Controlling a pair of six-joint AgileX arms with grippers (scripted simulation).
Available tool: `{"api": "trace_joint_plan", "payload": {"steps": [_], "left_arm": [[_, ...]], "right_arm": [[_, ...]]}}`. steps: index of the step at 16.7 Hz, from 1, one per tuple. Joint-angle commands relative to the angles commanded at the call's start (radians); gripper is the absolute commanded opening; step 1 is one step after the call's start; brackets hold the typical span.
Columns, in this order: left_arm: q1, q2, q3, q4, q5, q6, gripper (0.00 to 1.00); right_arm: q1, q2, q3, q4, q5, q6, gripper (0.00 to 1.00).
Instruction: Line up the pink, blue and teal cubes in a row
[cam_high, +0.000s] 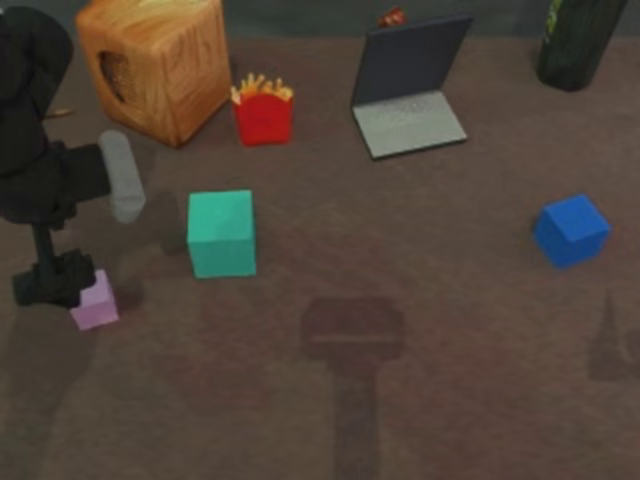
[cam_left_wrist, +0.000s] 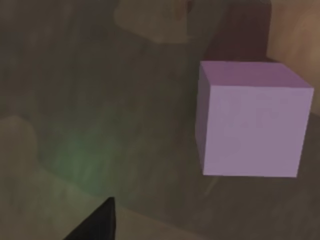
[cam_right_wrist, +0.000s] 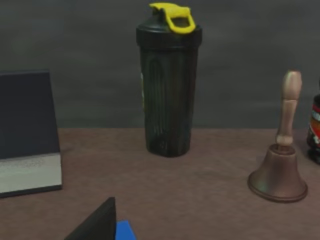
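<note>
Overhead camera plus two low wrist-cameras

My left arm reaches in from the top view's left edge, wrist pointed down at the desk's near-left area. Left claw (cam_high: 52, 283) sits low there, right beside the pink cube (cam_high: 95, 303), not touching it. 1 dark fingertip (cam_left_wrist: 95, 225) shows in the left wrist view; can't tell how wide the jaws stand. Right arm isn't in the top view; only 1 dark fingertip (cam_right_wrist: 97, 222) shows in the right wrist view.
</note>
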Motion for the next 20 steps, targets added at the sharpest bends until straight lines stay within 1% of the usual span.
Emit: {"api": "trace_joint_plan", "payload": {"steps": [4, 6, 11, 13, 18, 20], "left_arm": [[0.005, -0.001, -0.005, 0.005, 0.0, -0.001, 1.0], [0.003, 0.016, -0.029, 0.041, 0.0, 0.001, 1.0], [0.002, 0.107, -0.141, 0.256, 0.001, 0.003, 1.0], [0.002, 0.137, -0.176, 0.317, 0.001, 0.004, 1.0], [0.002, 0.147, -0.188, 0.335, 0.001, 0.004, 1.0], [0.002, 0.147, -0.188, 0.335, 0.001, 0.004, 0.85]], "right_arm": [[0.0, 0.0, 0.0, 0.0, 0.0, 0.0, 1.0], [0.0, 0.0, 0.0, 0.0, 0.0, 0.0, 1.0], [0.0, 0.0, 0.0, 0.0, 0.0, 0.0, 1.0], [0.0, 0.0, 0.0, 0.0, 0.0, 0.0, 1.0], [0.0, 0.0, 0.0, 0.0, 0.0, 0.0, 1.0], [0.0, 0.0, 0.0, 0.0, 0.0, 0.0, 1.0]]}}
